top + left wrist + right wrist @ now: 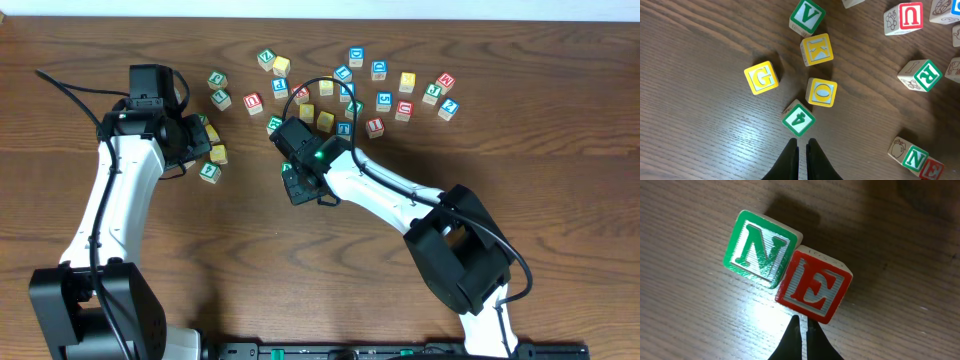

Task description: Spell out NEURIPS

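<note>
In the right wrist view a green N cube [761, 249] and a red E cube [815, 286] lie side by side and touching on the wood. My right gripper [803, 319] is shut and empty, its tips just short of the E cube's near edge. The left wrist view shows my left gripper [802, 142] shut on nothing, just below a green 4 cube [798, 118]. A red U cube [910, 16] and a green R cube [923, 76] lie at its right, with the N cube [914, 157] and E cube [932, 170] at the lower right. Overhead, the right arm [298, 183] hides N and E.
Yellow G [762, 77], K [817, 49] and O [821, 92] cubes and a green V cube [807, 16] lie around the left gripper. Several more lettered cubes are scattered along the back of the table [405, 82]. Bare wood stretches in front [250, 270].
</note>
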